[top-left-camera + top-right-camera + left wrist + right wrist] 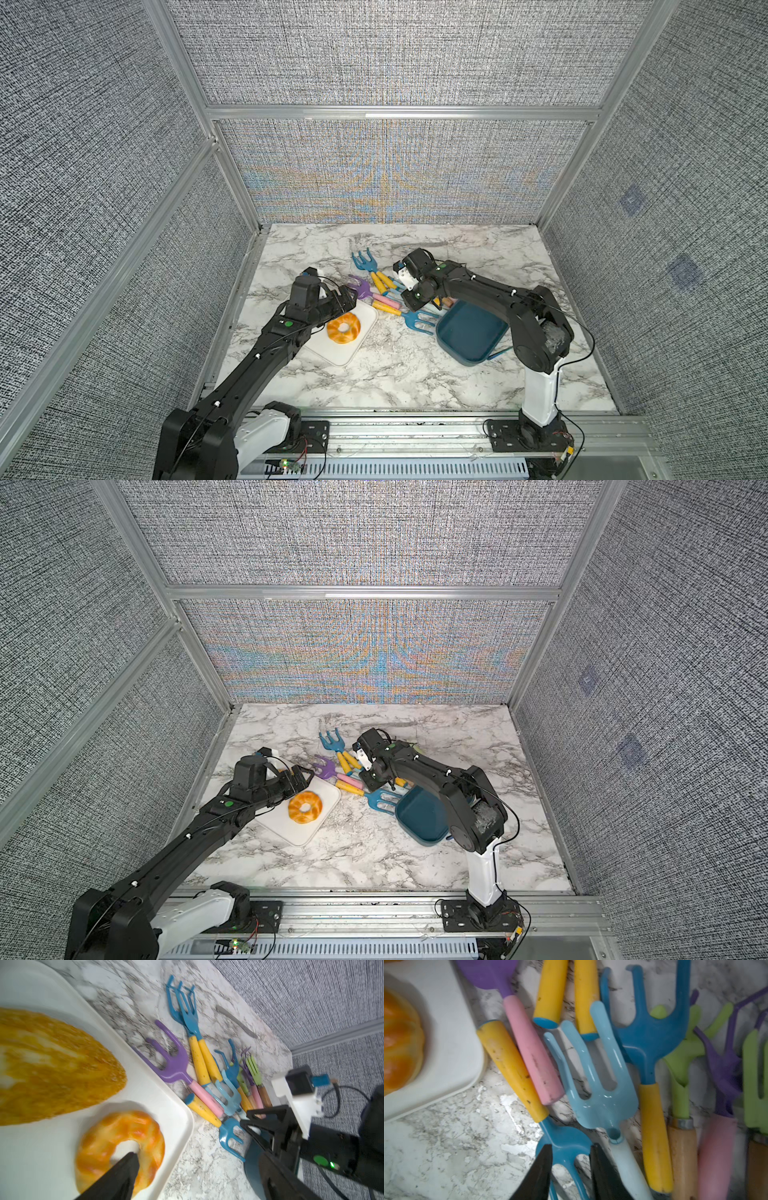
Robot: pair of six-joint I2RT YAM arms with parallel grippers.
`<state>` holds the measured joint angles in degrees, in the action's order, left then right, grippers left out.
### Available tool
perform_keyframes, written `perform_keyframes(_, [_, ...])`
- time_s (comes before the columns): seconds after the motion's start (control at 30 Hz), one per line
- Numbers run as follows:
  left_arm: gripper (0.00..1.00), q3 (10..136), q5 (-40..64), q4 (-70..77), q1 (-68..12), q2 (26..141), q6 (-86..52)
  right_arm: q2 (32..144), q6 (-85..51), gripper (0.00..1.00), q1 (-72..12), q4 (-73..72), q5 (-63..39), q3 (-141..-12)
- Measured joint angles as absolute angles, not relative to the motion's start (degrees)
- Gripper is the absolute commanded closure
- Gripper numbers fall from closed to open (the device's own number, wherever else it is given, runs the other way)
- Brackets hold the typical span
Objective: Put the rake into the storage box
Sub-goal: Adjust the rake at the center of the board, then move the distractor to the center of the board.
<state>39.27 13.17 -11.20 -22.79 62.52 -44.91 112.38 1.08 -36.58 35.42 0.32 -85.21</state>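
Note:
A blue rake point(419, 323) with a yellow handle lies on the marble just left of the dark teal storage box point(471, 337) in both top views, rake point(381, 801) beside box point(424, 818). My right gripper point(571, 1147) points down at the rake's head point(562, 1142), its two fingers closing but not yet gripping it. My left gripper point(193, 1167) hangs open over the white tray point(341, 351), holding nothing. In a top view it shows as left gripper point(351, 297).
An orange bread ring point(343, 328) lies on the tray. A pile of several other toy rakes point(376, 276), purple, light blue, green and blue, crowds the marble behind the one beside the box. The right arm reaches over the storage box. Walls close in on three sides.

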Motion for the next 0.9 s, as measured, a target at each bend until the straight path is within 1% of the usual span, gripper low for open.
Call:
perform_keyframes(0.07, [0.11, 38.85, 12.36, -12.60, -30.30, 62.50, -45.65, 112.90, 1.19, 0.60, -34.33, 36.23, 1.78, -84.79])
perform_keyframes(0.17, [0.11, 37.41, 10.35, -15.64, -41.82, 62.72, -48.56, 113.62, 1.15, 0.60, -31.27, 37.87, 5.23, -83.20])
perform_keyframes(0.27, [0.10, 37.21, 6.24, -17.34, -47.09, 63.61, -51.59, 114.10, 1.37, 0.59, -30.50, 38.04, 5.89, -83.13])
perform_keyframes(0.33, [0.10, 36.82, 5.23, -17.72, -49.71, 64.75, -52.82, 114.45, 1.48, 0.58, -30.26, 37.95, 5.82, -83.22])
perform_keyframes(0.4, [0.10, 35.90, 3.90, -17.80, -51.11, 66.06, -54.06, 114.72, 1.67, 0.57, -30.13, 37.89, 5.63, -83.35])
perform_keyframes(0.6, [0.11, 31.88, 1.28, -17.65, -51.99, 68.47, -57.47, 114.59, 1.87, 0.56, -30.44, 37.10, 5.04, -83.35])
perform_keyframes(0.67, [0.15, 31.14, 0.51, -17.61, -51.99, 68.71, -57.98, 113.75, 1.85, 0.56, -30.74, 37.63, 5.04, -83.26])
perform_keyframes(0.77, [0.29, 30.13, -0.97, -17.78, -52.01, 68.88, -58.96, 111.04, 1.41, 0.55, -31.66, 38.06, 5.65, -83.48])
perform_keyframes(0.8, [0.32, 29.98, -1.56, -18.09, -52.03, 69.08, -59.13, 109.91, 1.15, 0.54, -32.12, 38.06, 5.58, -83.66])
perform_keyframes(0.9, [0.37, 30.24, -3.97, -19.94, -52.03, 69.97, -60.34, 107.26, 0.25, 0.53, -33.34, 37.89, 5.34, -83.90])
